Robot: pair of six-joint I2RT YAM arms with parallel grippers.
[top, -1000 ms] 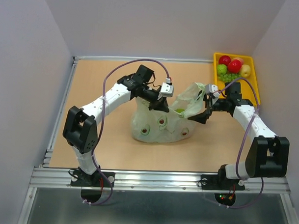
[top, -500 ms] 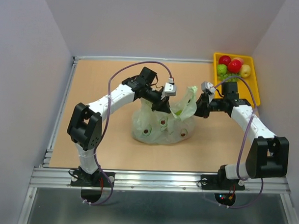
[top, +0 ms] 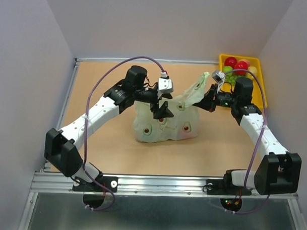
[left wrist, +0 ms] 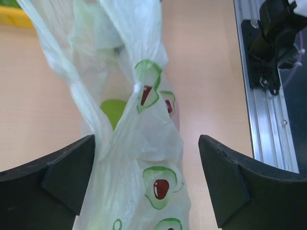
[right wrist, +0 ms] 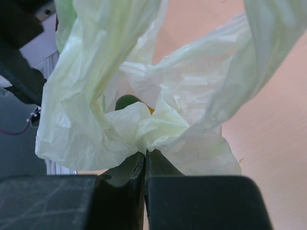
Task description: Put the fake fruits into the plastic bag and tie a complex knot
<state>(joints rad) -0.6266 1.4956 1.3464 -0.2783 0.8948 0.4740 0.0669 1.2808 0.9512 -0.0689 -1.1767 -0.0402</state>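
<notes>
Pale-green plastic bag sits left of yellow tray. R gripper pinched shut on its handle; L gripper wide open astride the twist, holding nothing. I'd keep handle taut, regrip L low.

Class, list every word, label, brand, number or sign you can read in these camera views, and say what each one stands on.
None: no readable text shows in any view.
The plastic bag carries only printed avocado-like pictures, with no words or numbers.
The yellow tray shows no label or marking.
</notes>
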